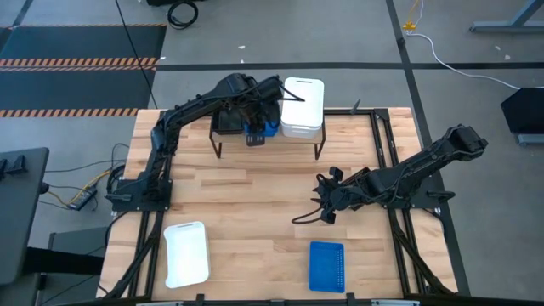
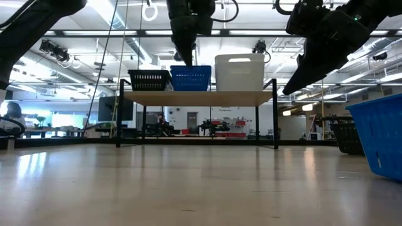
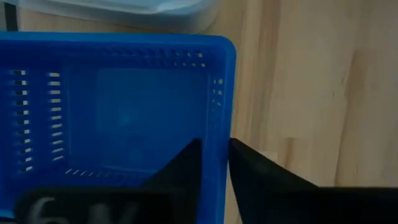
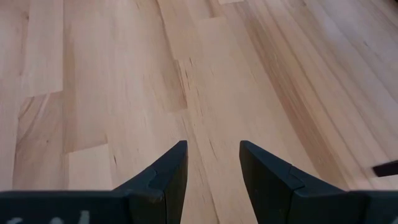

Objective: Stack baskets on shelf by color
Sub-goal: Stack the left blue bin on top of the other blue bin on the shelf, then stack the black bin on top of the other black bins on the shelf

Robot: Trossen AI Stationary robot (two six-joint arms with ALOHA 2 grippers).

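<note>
Three baskets stand in a row on the shelf [image 1: 338,127] [image 2: 198,98]: black [image 2: 149,80], blue [image 1: 270,129] [image 2: 191,78] [image 3: 124,112] and white [image 1: 303,106] [image 2: 239,72]. My left gripper [image 1: 254,134] [image 2: 186,58] [image 3: 214,146] points down at the blue basket and is opening around its rim. My right gripper [image 1: 327,202] [image 4: 212,162] hangs open above bare table, right of centre, touching nothing. Another white basket [image 1: 187,253] and another blue basket [image 1: 326,265] [image 2: 380,135] rest on the tabletop near its near edge. My left gripper is letting go of the blue basket at the rim of one wall [image 3: 219,118], one finger [image 3: 186,165] inside the basket and the other [image 3: 255,165] outside. The fingers come from above, pointing down. The basket sits upright, its bottom on the shelf top between the black and white baskets.
The shelf stands at the table's far edge on thin black legs [image 1: 320,151]. A wide stretch of bare wood [image 1: 255,195] lies between the shelf and the two baskets on the table. Black frame rails [image 1: 382,144] run along the table's right side.
</note>
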